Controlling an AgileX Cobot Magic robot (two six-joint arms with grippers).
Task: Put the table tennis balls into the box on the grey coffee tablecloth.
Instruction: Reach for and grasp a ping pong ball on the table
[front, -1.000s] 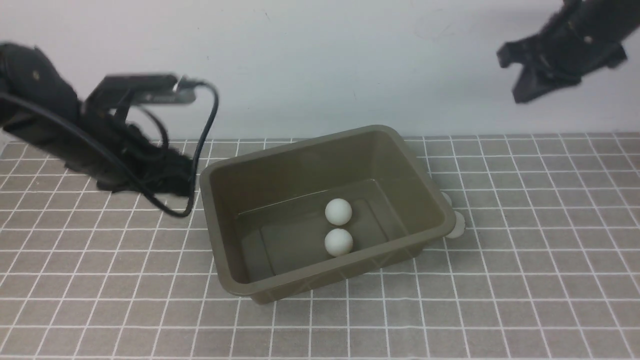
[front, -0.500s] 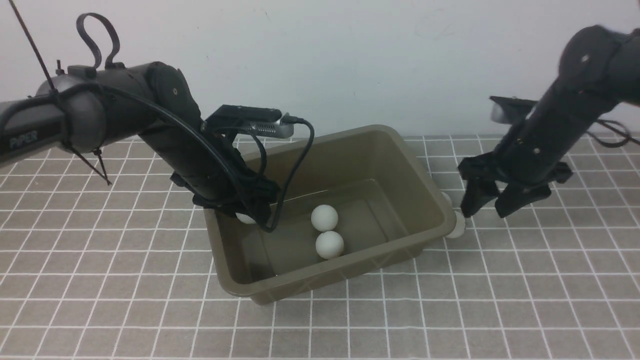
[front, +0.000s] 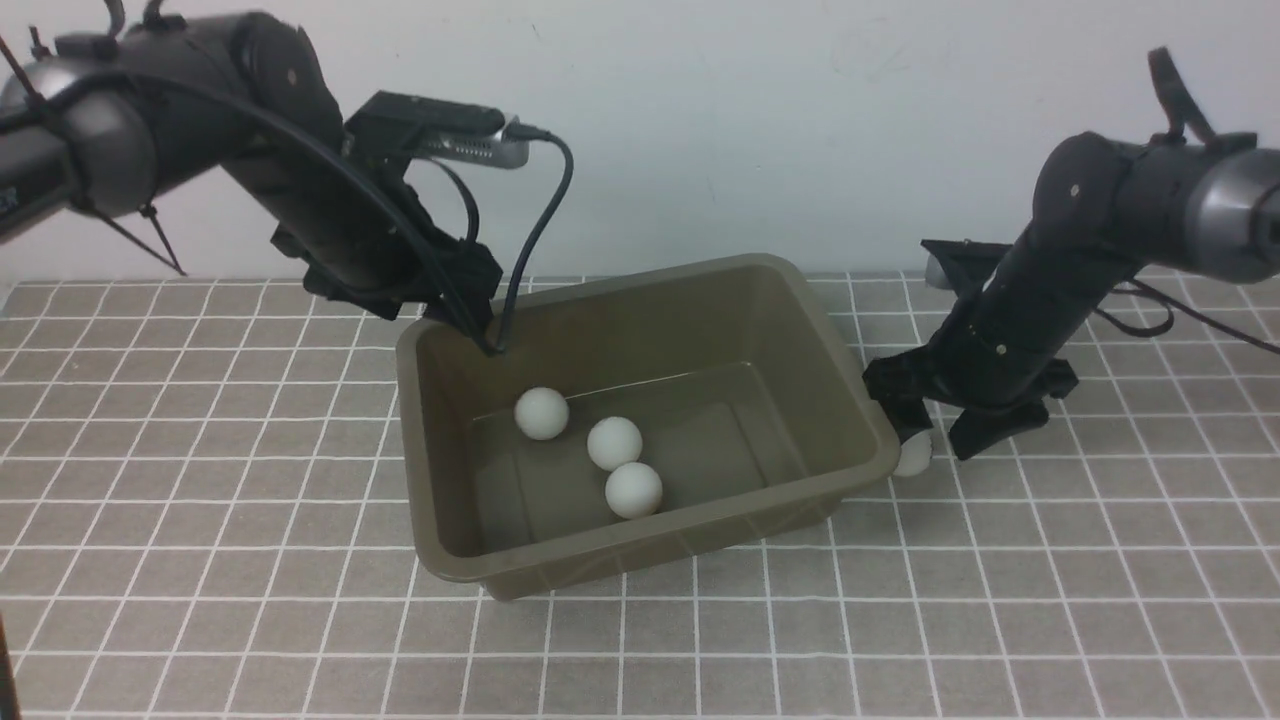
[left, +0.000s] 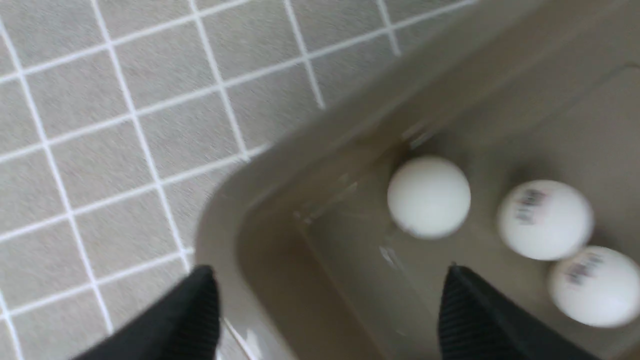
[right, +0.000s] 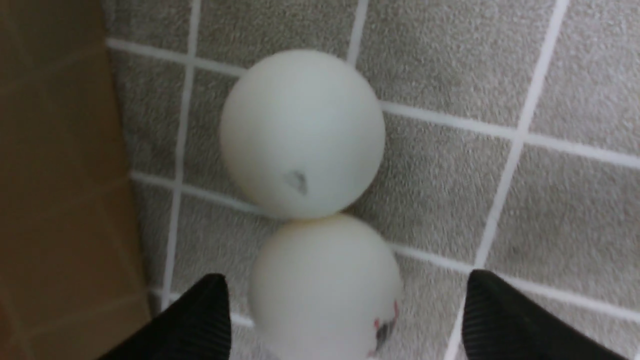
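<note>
The brown box (front: 650, 320) sits mid-table on the grey checked cloth (front: 200, 500), turned a little askew. Three white balls lie on its floor. One ball (front: 541, 412) is toward the far left, a second ball (front: 614, 443) is near the middle, and a third ball (front: 633, 489) touches the second on its near side.

The left gripper (left: 327, 305) hangs over the box's far-left corner. Its jaws are spread wide with nothing between them.

Two more balls rest on the cloth just right of the box, touching each other. The right gripper (front: 935, 425) is down low there, jaws wide apart. Its fingers (right: 200, 320) stand either side of one outside ball (right: 325, 290) with a gap on each side, so it grips nothing. The other outside ball (right: 302, 132) lies just beyond.
</note>
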